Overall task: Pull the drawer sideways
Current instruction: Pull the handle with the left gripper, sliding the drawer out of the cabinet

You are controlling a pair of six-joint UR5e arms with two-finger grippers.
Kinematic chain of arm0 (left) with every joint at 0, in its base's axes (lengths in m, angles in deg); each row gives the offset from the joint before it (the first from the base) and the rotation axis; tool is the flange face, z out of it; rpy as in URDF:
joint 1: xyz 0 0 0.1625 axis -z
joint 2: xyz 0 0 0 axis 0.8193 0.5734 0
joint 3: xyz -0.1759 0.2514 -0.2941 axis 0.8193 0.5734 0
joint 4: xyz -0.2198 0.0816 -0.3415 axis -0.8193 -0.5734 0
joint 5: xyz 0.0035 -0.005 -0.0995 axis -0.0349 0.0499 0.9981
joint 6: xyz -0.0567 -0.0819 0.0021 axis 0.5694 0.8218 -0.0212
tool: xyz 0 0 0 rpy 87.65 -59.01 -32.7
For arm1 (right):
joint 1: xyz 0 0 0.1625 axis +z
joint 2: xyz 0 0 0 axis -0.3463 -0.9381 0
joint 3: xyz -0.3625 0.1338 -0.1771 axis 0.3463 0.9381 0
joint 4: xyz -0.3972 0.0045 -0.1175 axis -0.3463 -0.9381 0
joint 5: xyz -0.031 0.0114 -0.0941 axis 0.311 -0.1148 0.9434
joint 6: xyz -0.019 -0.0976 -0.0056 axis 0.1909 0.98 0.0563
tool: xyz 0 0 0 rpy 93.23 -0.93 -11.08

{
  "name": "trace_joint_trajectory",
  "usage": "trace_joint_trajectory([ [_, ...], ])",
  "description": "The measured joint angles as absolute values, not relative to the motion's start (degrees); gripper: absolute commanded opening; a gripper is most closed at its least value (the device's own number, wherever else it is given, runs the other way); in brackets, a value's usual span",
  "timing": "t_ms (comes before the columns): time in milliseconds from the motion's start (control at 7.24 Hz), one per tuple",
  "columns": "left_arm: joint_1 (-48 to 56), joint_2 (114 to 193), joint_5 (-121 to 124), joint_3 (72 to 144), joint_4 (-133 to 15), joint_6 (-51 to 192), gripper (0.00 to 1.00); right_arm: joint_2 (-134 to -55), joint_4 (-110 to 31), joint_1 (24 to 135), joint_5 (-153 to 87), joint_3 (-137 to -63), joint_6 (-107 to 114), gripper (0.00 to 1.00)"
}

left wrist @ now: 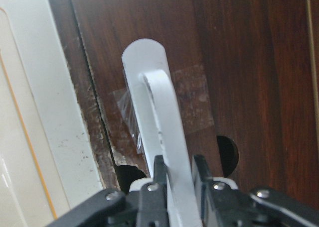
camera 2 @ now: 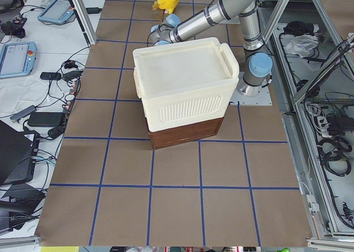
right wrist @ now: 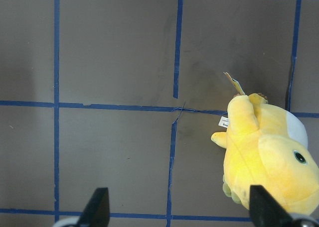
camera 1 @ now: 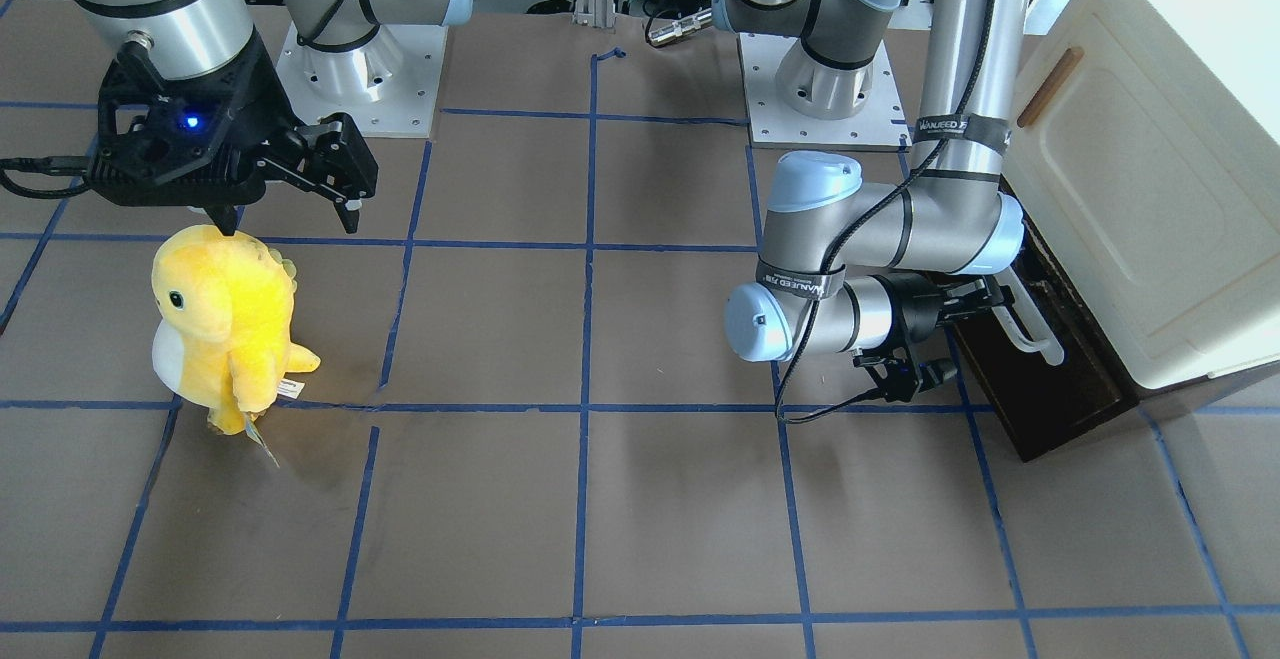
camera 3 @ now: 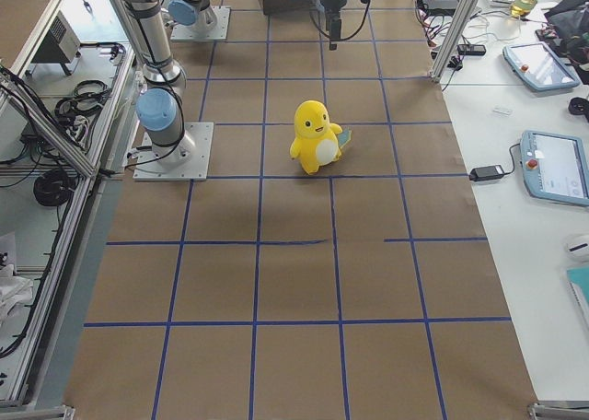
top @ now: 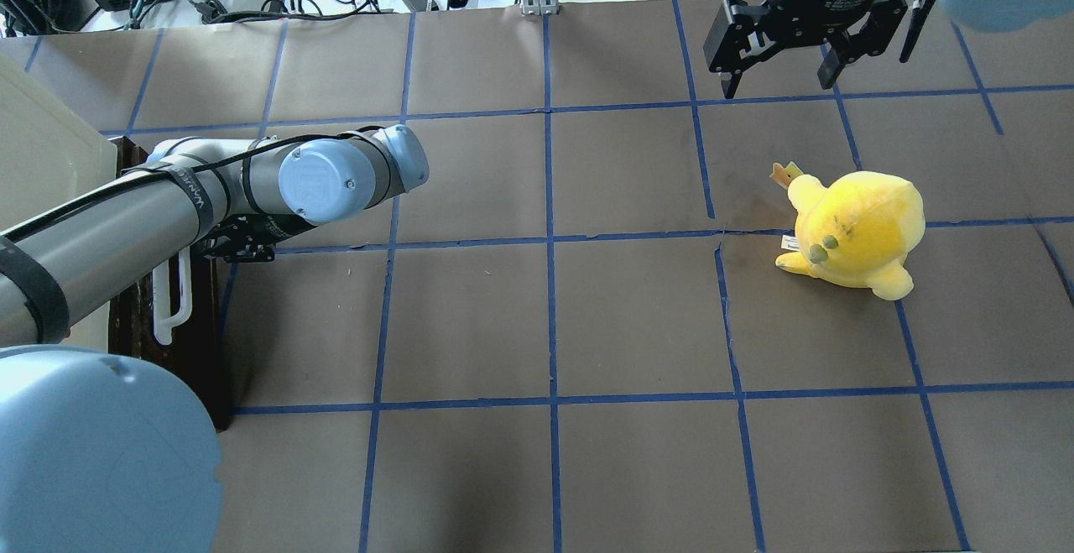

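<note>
The dark brown drawer (camera 1: 1045, 394) sits at the bottom of the cream cabinet (camera 1: 1130, 159) on the table on my left. Its long white bar handle (camera 1: 1035, 329) runs along the front. My left gripper (camera 1: 985, 304) is shut on this handle. In the left wrist view the fingers (left wrist: 158, 177) clamp the white bar (left wrist: 164, 112) against the dark wood (left wrist: 239, 62). No pale interior shows. In the overhead view the handle (top: 172, 297) shows under my left forearm. My right gripper (camera 1: 290, 219) hangs open and empty above the table, far from the drawer.
A yellow plush toy (camera 1: 225, 319) stands under my right gripper; it also shows in the right wrist view (right wrist: 264, 157). The cabinet door carries a small brown wooden handle (camera 1: 1050, 87). Blue tape lines grid the brown table (camera 1: 600, 499).
</note>
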State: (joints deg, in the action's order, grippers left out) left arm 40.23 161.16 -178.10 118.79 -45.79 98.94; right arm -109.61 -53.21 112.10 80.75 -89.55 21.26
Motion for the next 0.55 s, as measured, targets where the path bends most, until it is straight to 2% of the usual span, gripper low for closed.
trace_joint_trajectory([
  [553, 40.92, 161.32, -177.88, 118.61, -45.18, 98.91, 0.16, -109.61, -53.21, 112.10, 80.75, -89.55, 21.28, 1.00],
])
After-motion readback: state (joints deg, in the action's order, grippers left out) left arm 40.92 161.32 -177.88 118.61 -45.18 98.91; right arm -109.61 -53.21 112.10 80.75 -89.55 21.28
